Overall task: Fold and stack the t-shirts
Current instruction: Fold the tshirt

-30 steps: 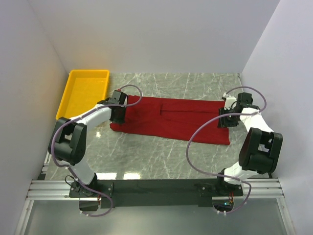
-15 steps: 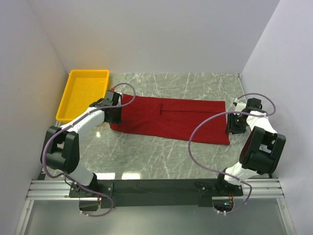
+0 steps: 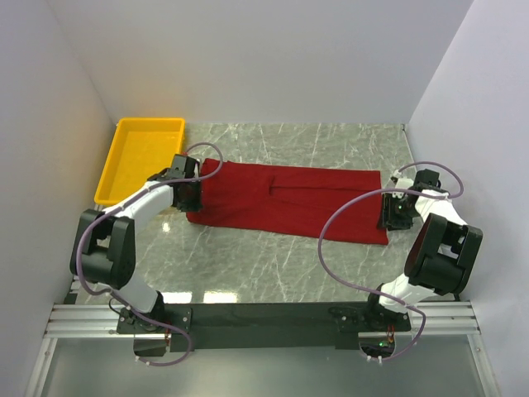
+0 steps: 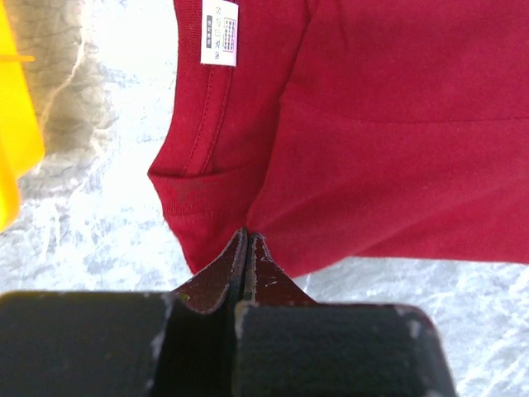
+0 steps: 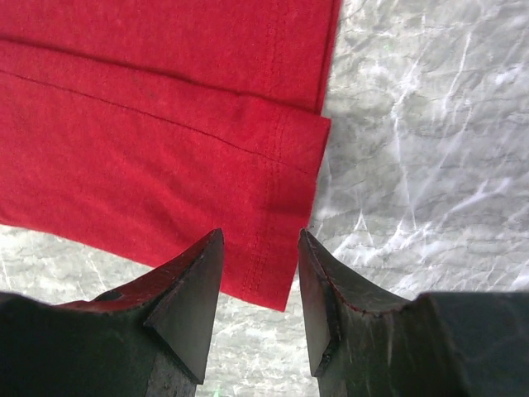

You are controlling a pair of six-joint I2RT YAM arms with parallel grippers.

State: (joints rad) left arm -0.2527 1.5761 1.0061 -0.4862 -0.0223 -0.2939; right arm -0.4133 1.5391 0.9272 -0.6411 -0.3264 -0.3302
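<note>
The dark red t-shirt (image 3: 285, 203) lies flat on the marble table, folded into a long strip that runs left to right. Its white neck label (image 4: 219, 31) shows at the left end. My left gripper (image 3: 188, 194) sits at that end, shut, its tips (image 4: 246, 237) pinching the shirt's cloth near its near-left corner. My right gripper (image 3: 393, 211) hovers at the shirt's right end. In the right wrist view it (image 5: 258, 241) is open, and the hem corner (image 5: 277, 289) lies below the gap between its fingers.
A yellow tray (image 3: 145, 153) stands at the back left, close to my left arm; its edge (image 4: 12, 124) also shows in the left wrist view. White walls close in the table on the left, back and right. Purple cables loop over both arms.
My right gripper has moved outward and nearer, from over the shirt's right end to its corner. The left gripper has slid slightly left along the shirt's left end. The shirt lies about as before.
</note>
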